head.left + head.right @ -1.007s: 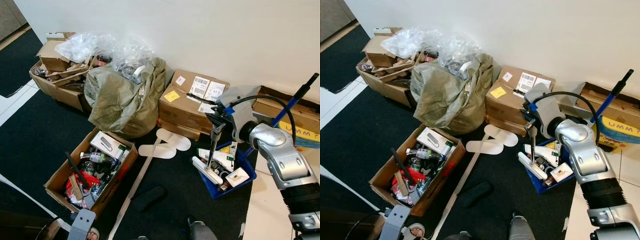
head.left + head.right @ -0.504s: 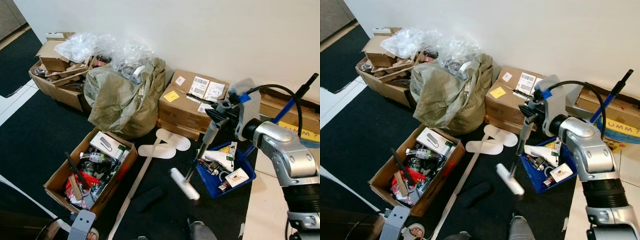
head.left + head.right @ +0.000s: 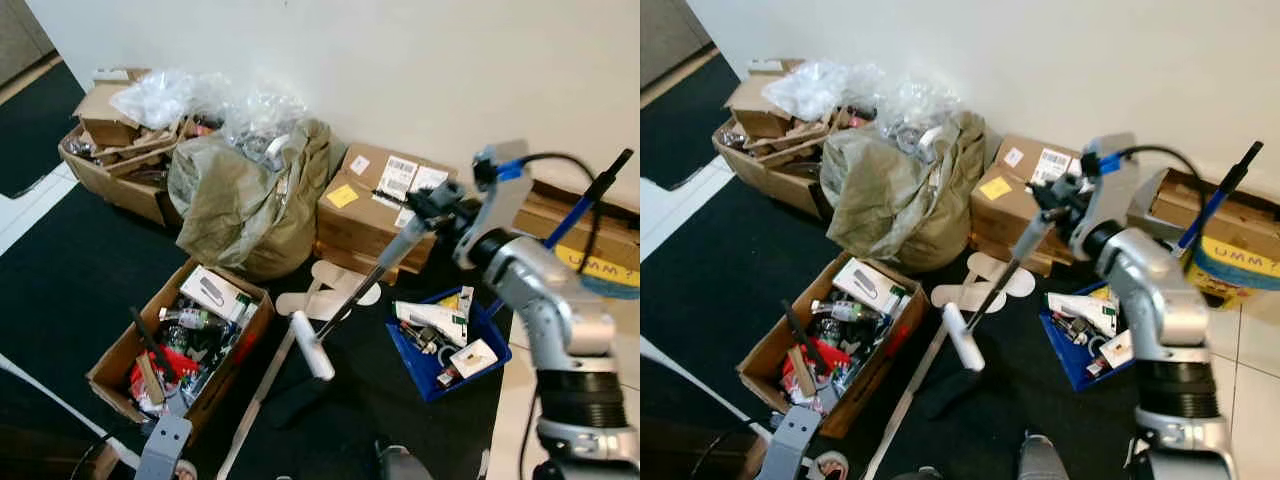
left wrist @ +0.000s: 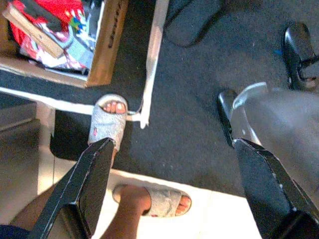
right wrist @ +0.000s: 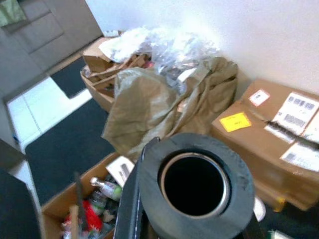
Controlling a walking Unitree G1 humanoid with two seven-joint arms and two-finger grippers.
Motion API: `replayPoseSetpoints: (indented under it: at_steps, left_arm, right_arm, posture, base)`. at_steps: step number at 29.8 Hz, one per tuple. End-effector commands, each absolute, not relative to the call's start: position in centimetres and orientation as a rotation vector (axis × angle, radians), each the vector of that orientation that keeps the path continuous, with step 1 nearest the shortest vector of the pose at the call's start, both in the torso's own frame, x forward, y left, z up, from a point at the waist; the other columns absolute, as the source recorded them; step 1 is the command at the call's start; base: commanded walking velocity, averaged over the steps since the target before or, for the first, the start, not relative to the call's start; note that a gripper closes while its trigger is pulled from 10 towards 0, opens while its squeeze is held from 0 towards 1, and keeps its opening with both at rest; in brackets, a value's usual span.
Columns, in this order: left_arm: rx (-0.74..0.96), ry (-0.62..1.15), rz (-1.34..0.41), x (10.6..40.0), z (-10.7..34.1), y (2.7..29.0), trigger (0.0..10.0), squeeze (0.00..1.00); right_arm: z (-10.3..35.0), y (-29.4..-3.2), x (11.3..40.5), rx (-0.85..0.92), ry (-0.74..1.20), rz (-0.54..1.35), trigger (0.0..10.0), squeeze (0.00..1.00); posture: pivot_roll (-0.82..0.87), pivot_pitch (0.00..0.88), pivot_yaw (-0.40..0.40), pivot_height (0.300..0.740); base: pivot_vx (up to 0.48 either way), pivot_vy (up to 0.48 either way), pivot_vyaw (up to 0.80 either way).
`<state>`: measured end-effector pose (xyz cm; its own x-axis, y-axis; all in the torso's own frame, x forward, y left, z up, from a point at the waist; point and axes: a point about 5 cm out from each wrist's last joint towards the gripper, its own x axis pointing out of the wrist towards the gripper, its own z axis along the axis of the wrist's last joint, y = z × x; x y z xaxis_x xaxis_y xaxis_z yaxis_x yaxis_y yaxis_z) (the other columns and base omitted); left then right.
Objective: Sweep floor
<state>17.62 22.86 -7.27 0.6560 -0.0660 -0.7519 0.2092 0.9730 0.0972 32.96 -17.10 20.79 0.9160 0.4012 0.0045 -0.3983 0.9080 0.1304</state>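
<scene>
My right gripper is shut on the top of a grey sweeper pole, held up in front of the cardboard boxes. The pole slants down and left to its white head, which sits just over the black carpet beside the white slippers. The right wrist view looks straight down the pole's hollow black end. My left gripper hangs low with its two black fingers wide open and nothing between them.
An open cardboard box of clutter, a grey-green sack, taped cartons and a blue bin ring the carpet. A white strip and a dark slipper lie on it. A person's slippered feet stand close behind.
The sweeper head has swung from over the blue bin leftward across the carpet to beside the clutter box. My right arm has turned and the pole now slants more.
</scene>
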Motion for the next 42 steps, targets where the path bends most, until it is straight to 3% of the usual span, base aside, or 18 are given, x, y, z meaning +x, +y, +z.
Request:
replayPoseSetpoints:
  at_steps: [1,9,25,31,42]
  left_arm:
    - [0.167,0.894,-0.139,16.4,-7.9,23.0,10.0,0.00]
    - [0.171,0.887,-0.131,17.3,-7.7,22.4,10.0,0.00]
    - [0.167,0.896,-0.121,17.4,-7.8,22.1,10.0,0.00]
    - [0.161,0.899,-0.114,17.1,-7.9,22.3,10.0,0.00]
    - [0.160,0.921,-0.129,15.6,-8.4,22.5,10.0,0.00]
  right_arm:
    - [20.4,-16.5,32.8,0.168,0.018,0.433,10.0,0.00]
    - [17.9,-14.1,32.8,0.230,0.089,0.407,10.0,0.00]
    - [16.5,-13.3,32.7,0.210,0.153,0.334,10.0,0.00]
    - [15.6,-13.0,32.6,0.198,0.202,0.316,10.0,0.00]
    - [12.5,-13.1,31.7,0.251,0.303,0.191,10.0,0.00]
  posture:
    - [-0.08,0.142,0.099,0.740]
    - [-0.09,0.083,0.085,0.740]
    - [-0.09,0.070,0.091,0.740]
    - [-0.08,0.086,0.089,0.740]
    - [-0.07,0.163,0.083,0.740]
  base:
    - [0.000,0.289,0.00]
    - [0.000,0.321,0.00]
    - [0.000,0.413,0.00]
    - [0.000,0.347,0.00]
    - [0.000,0.000,0.00]
